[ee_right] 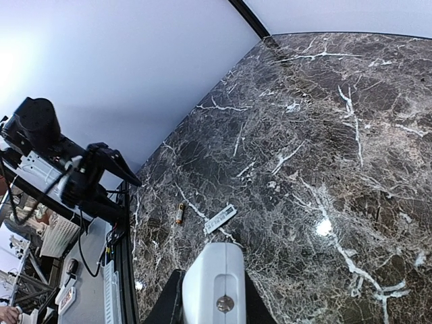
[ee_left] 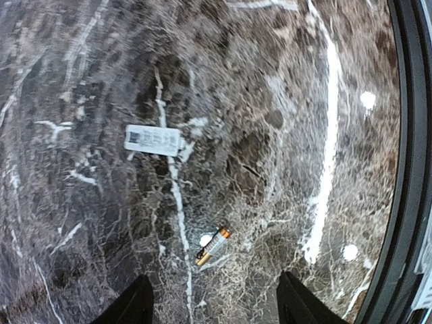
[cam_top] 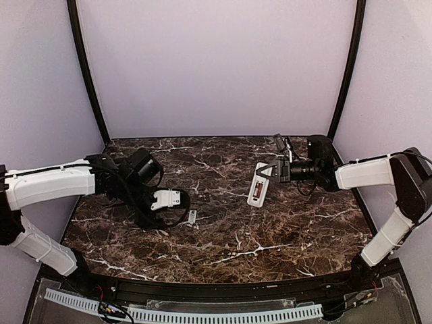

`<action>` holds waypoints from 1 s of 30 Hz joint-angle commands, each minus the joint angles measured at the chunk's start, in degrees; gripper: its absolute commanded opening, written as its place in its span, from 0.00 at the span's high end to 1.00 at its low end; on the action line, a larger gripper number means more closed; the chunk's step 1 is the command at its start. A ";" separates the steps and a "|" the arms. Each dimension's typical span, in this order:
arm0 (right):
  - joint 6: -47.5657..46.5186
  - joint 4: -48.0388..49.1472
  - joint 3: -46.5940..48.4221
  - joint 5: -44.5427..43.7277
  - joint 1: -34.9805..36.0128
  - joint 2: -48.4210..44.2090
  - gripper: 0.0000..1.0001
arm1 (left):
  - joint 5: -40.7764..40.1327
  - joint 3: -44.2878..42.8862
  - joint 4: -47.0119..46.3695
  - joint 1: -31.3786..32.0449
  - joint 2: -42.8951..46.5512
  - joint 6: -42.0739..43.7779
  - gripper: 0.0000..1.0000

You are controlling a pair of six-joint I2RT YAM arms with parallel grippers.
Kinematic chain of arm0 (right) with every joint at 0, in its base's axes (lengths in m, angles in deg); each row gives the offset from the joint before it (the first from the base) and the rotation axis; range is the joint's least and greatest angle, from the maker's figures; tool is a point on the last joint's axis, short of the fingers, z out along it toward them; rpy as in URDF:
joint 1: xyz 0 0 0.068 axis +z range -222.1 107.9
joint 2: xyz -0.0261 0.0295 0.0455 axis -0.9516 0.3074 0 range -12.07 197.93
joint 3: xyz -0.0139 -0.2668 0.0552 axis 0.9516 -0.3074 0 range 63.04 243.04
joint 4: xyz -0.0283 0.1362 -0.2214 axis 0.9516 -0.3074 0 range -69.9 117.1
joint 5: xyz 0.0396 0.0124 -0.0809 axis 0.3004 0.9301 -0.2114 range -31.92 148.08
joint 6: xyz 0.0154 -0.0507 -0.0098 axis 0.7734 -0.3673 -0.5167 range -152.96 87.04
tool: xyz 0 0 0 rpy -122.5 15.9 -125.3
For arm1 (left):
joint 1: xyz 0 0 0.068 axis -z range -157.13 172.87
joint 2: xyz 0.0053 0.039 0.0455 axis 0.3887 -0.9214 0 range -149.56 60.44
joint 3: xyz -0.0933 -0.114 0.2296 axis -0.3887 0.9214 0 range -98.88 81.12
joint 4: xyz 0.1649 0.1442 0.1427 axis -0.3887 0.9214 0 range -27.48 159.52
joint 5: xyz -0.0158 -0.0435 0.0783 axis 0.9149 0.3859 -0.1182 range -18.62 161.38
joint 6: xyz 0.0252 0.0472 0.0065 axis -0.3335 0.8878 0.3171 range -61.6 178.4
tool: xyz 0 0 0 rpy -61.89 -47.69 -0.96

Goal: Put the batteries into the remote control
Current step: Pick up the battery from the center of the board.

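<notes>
The white remote control (cam_top: 258, 183) is held above the table's right half, its dark reddish recess facing up. My right gripper (cam_top: 269, 173) is shut on its far end. In the right wrist view the remote (ee_right: 214, 280) sits between the dark fingers of the right gripper (ee_right: 213, 297). One gold and black battery (ee_left: 212, 245) lies on the marble. It also shows in the right wrist view (ee_right: 179, 213). My left gripper (ee_left: 216, 307) hovers over it, open and empty, fingers (ee_left: 131, 305) apart. In the top view the left gripper (cam_top: 160, 208) is at centre left.
A small flat white plastic piece (ee_left: 153, 140) lies on the dark marble table (cam_top: 223, 236) near the battery; it also shows in the top view (cam_top: 192, 217) and the right wrist view (ee_right: 221, 219). A black rail (ee_left: 408, 169) borders the table's near edge.
</notes>
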 commanded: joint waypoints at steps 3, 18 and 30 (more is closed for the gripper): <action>1.22 4.49 -1.07 2.35 0.37 -0.65 1.00 | 1.73 -0.73 4.32 -0.29 -8.20 12.57 0.38; 1.35 5.62 -1.29 3.78 0.35 0.14 1.00 | -4.69 -5.13 4.76 -1.13 -21.51 18.17 0.44; 1.20 5.71 -1.36 4.70 -0.31 0.83 1.00 | -4.05 -6.00 4.61 -2.34 -25.57 19.74 0.56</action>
